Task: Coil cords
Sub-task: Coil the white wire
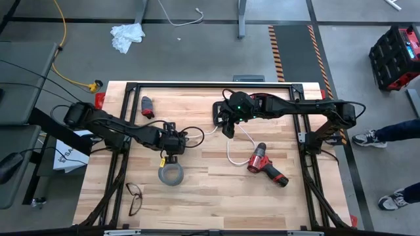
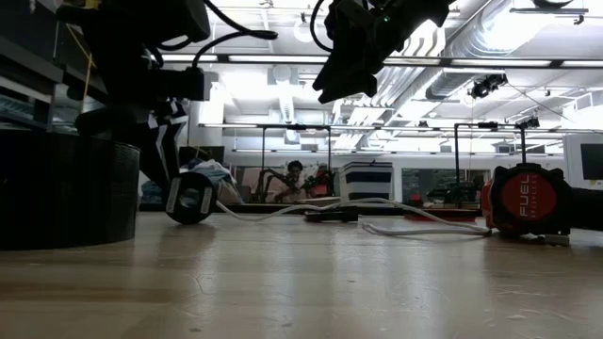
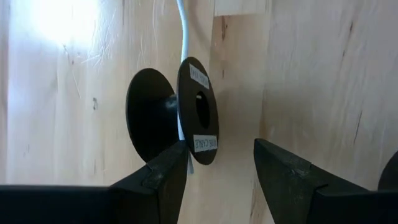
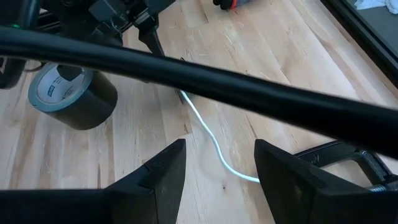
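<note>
Taking the grey tape roll (image 1: 171, 174) as the landmark, a pair of glasses (image 1: 133, 197) lies to its left, nearer the table's (image 1: 216, 203) front edge. The left gripper (image 1: 174, 145) sits just behind the roll, its fingers (image 3: 158, 177) part open, one pad at the rim of the black spool (image 3: 177, 118), which stands on edge. From the spool the white cord (image 1: 233, 145) trails right across bare wood. The right gripper (image 1: 228, 123) hovers open above it, further right. The red drill (image 1: 266, 164) lies to the right of the roll, bare boards between them.
</note>
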Controlling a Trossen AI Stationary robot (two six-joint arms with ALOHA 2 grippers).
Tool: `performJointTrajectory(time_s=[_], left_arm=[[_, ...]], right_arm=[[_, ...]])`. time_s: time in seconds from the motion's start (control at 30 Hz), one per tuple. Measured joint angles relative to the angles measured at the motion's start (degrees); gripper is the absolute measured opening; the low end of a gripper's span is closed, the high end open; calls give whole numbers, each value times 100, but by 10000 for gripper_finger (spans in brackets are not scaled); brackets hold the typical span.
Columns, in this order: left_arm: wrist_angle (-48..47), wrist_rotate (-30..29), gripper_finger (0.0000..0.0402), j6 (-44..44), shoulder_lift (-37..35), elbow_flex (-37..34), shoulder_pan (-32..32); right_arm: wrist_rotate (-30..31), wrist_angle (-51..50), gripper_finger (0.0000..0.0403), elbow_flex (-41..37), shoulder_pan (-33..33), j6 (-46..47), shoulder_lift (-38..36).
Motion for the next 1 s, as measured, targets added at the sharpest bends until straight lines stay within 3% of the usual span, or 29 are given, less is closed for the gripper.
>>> performJointTrajectory(time_s=[0.33, 1.0], left_arm=[[-9, -81, 179, -16, -15, 0, 0], [-22, -356, 179, -851, -15, 0, 0]], right_arm=[[0, -2, 184, 0, 0, 0, 0], [0, 0, 184, 0, 1, 9, 0]])
